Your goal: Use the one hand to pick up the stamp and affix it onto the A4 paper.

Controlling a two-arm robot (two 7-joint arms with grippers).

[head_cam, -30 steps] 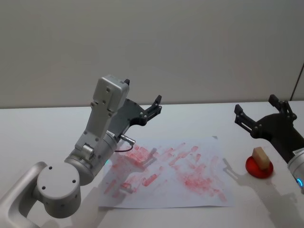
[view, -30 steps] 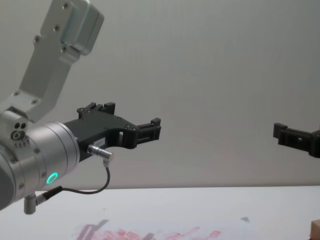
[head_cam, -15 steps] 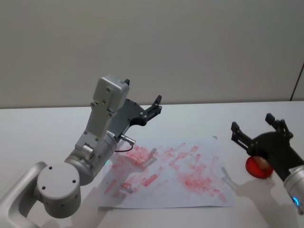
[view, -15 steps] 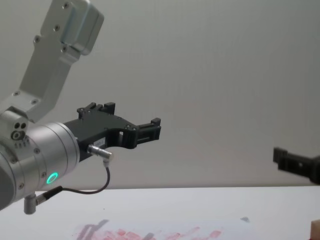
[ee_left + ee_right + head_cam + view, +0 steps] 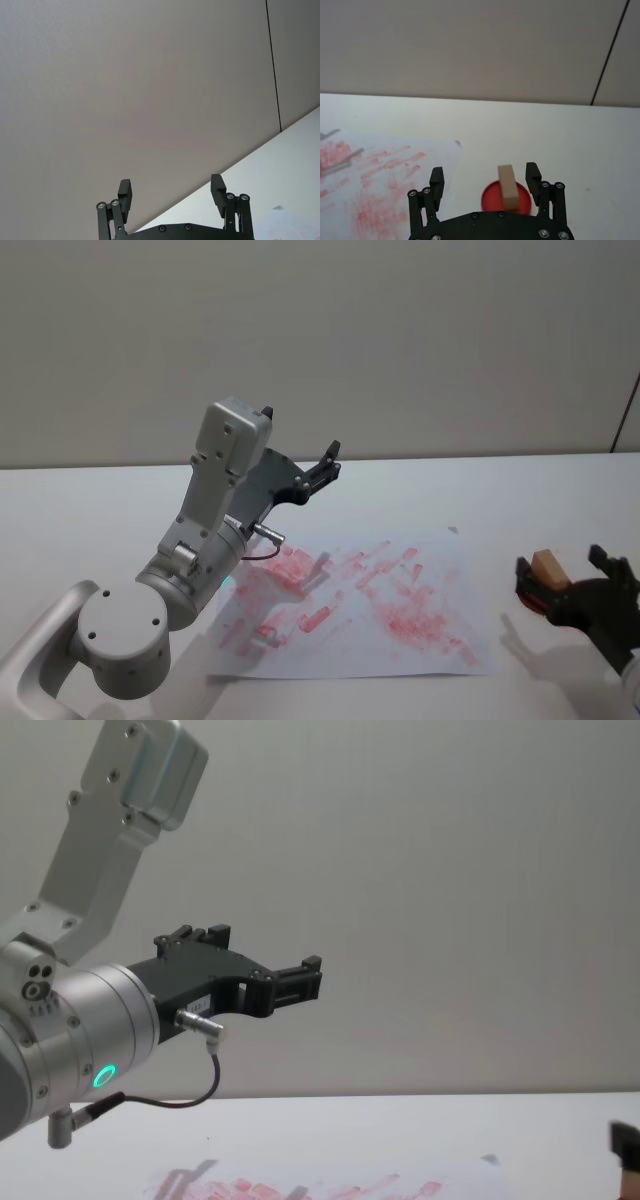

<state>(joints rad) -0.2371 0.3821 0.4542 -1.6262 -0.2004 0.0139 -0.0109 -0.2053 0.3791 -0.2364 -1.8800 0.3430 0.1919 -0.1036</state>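
**Open right gripper astride the stamp on its red pad**

At 9 o'clock of the head view: the silver-grey left arm, elbow bent. Left gripper (image 5: 328, 462) raised off the worktop (image 5: 100, 510), above the 11 o'clock corner of the A4 paper (image 5: 400, 640). Jaws of the left gripper (image 5: 171, 186) spread wide, holding nothing. In the chest view, a green ring lit on the wrist behind the left gripper (image 5: 308, 980), with a thin cable looped beneath. A small pale label on the black body, too small to read.

At the centre, flat on the worktop: the A4 paper, white, crowded with rows of red-pink prints too smeared to read.

At 3 o'clock of the paper, just off its edge: the stamp (image 5: 546, 566), a light tan wooden block standing on a round red pad (image 5: 528, 598). Right gripper (image 5: 560, 562) low over the worktop, jaws wide open with the stamp between them. From the wrist of the right gripper (image 5: 485, 174), the stamp (image 5: 507, 187) nearer one finger, a gap on each side, untouched. Red pad (image 5: 492, 197) beneath.
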